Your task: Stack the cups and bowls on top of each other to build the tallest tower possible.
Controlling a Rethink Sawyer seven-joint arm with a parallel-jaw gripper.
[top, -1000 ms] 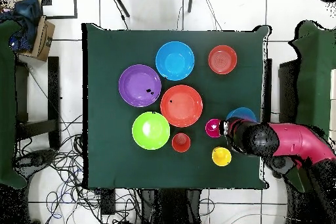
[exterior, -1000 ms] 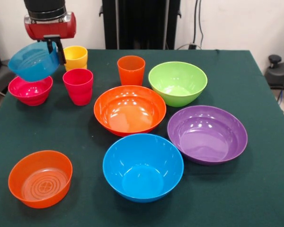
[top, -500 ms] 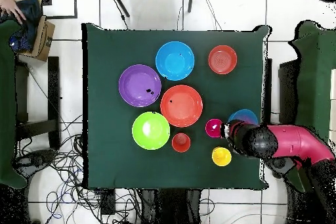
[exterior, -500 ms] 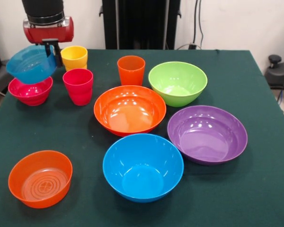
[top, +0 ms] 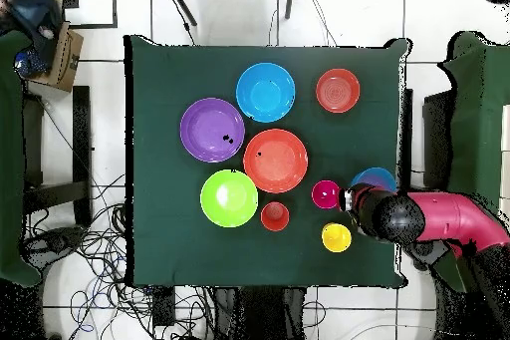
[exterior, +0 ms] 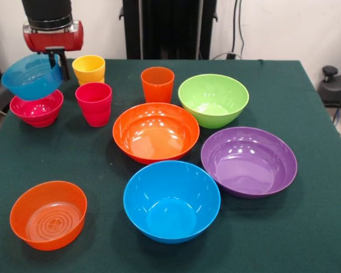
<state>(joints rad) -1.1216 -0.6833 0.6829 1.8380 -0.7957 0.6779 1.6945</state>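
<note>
Since the earlier frame your gripper (exterior: 59, 61) drifted left and down, carrying the translucent blue bowl (exterior: 31, 77) tilted above the small magenta bowl (exterior: 36, 108). Its fingers were pinched on the bowl's rim, so it hung askew. No tower existed yet; you appeared to be lining it up to nest.

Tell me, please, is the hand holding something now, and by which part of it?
Yes. The hand holds the translucent blue bowl by its rim, on the side toward the yellow cup, tilted above the magenta bowl.
</note>
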